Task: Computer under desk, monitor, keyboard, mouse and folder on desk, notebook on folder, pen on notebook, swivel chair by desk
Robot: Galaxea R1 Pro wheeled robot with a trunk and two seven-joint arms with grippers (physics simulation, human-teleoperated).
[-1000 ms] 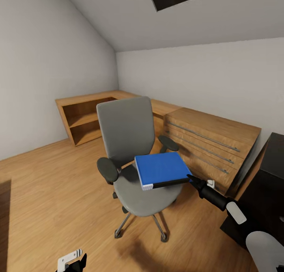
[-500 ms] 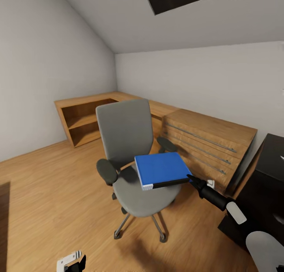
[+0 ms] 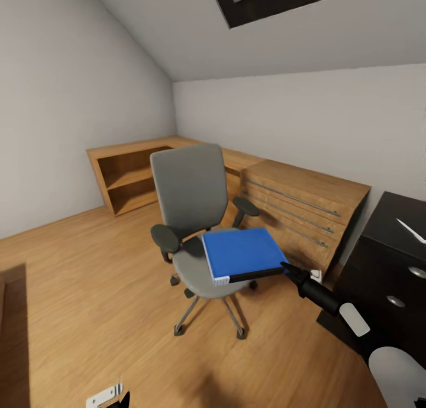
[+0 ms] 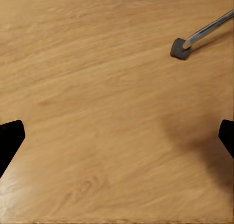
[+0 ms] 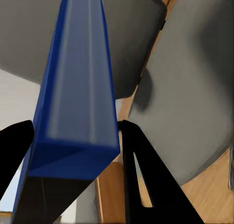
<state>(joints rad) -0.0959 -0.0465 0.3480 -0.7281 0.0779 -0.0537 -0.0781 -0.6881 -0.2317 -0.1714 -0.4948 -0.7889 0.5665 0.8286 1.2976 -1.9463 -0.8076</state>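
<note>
Right gripper point(image 3: 286, 268), in the head view, is clamped on the near right corner of the folder point(image 3: 242, 253), which hangs level above the seat of the swivel chair point(image 3: 198, 219) and seems clear of it, so the lift off the chair looks done. At that view's right edge stands the desk point(image 3: 390, 260), black with round silver knobs, and a thin white stick, probably the pen point(image 3: 411, 229), lies on its top. Carrying the folder there is not done, nor stacking the notebook and pen, nor bringing the chair alongside. A light wooden drawer unit point(image 3: 302, 210) stands behind the chair. Low in this view a bit of the left gripper point(image 3: 107, 396) shows.

From the left wrist view, the left gripper point(image 4: 117, 136) has its dark fingertips point(image 4: 9, 139) spread wide with nothing between them, above bare wooden floor point(image 4: 97, 87); a chrome leg of the chair point(image 4: 202, 33) with its caster crosses one corner.

Along the right wrist view, the right gripper point(image 5: 73, 136) has its black fingers point(image 5: 141, 170) pressed on either side of the folder point(image 5: 78, 83), seen edge-on, the grey chair point(image 5: 190, 97) behind
</note>
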